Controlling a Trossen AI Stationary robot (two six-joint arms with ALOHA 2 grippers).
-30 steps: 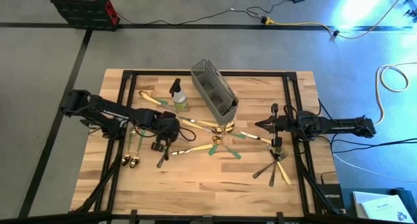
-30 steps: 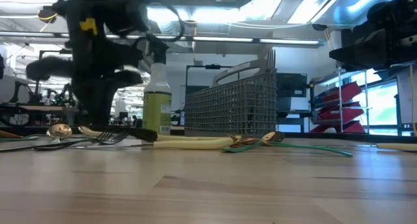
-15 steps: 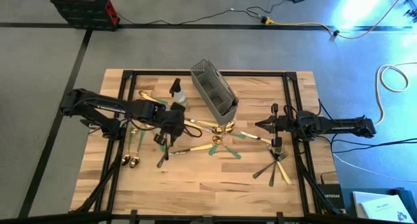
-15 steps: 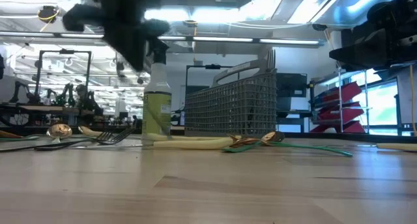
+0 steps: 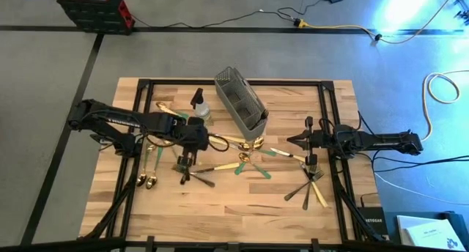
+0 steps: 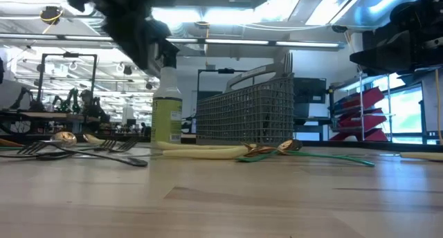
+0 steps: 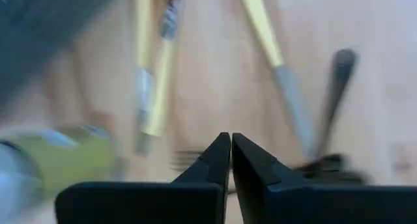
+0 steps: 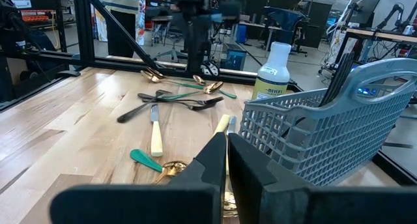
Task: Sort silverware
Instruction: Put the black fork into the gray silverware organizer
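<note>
Silverware [image 5: 242, 158] lies scattered across the middle of the tabletop [image 5: 234, 208], with the caddy [image 5: 240, 99] behind it and the bottle [image 5: 201, 109] just left of the caddy.

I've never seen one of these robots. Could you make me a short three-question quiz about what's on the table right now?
1. True or false: the left gripper is holding a fork.
2. Which stands right beside the grey mesh caddy? A) spray bottle B) red toolbox C) white mug
3. On the wooden table, near which gripper does a small pile of black and gold forks lie?

Key
1. False: its fingers are shut with nothing between them.
2. A: the spray bottle of green liquid.
3. The right gripper, which waits shut at the table's right side.
</note>
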